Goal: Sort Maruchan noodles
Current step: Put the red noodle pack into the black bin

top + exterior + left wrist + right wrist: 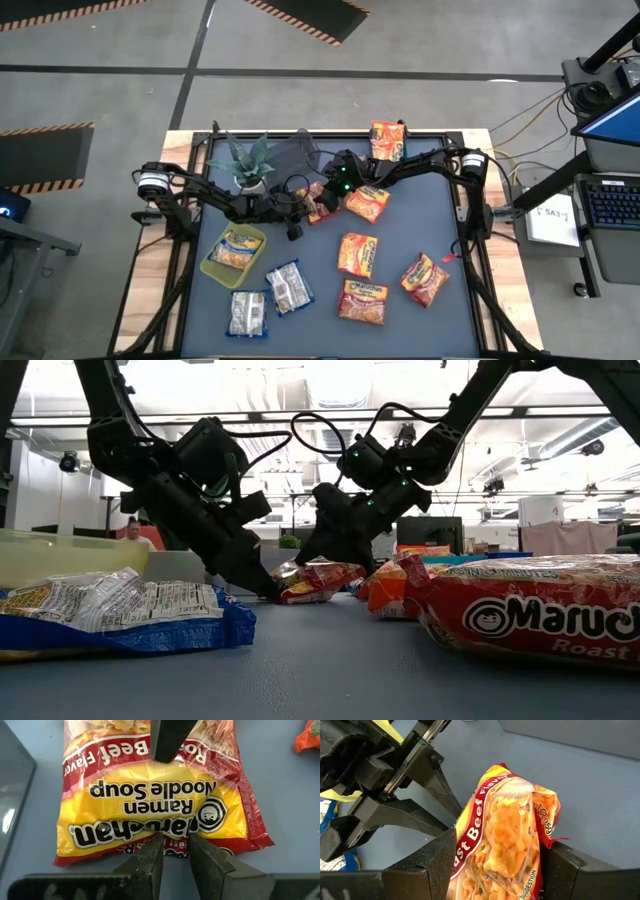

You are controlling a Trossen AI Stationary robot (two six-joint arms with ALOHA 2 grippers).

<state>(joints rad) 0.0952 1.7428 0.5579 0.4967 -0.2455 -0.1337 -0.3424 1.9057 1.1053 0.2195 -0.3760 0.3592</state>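
Note:
A red-and-yellow Maruchan roast beef packet lies near the table's middle, with both grippers on it. My left gripper reaches in from the table's left and is part open at the packet's logo end. My right gripper comes from the far right and is shut on the packet's other half. More noodle packets lie flat on the table: orange-red ones to the right and whitish ones near the front left. My left gripper is at the packet's sealed edge at the logo end, its two fingers still apart. The fingers slant down from the table's left. That end sits low, at the table top. My right gripper has the packet's noodle-picture half between its two fingers. One finger stands by the red Roast Beef band and the other on the opposite side. The fingers slant down. The wrapper bulges up between them.
A yellow-green bin with one packet stands front left. A dark bin and a potted plant stand at the back left. One packet lies at the far edge, and others lie front right.

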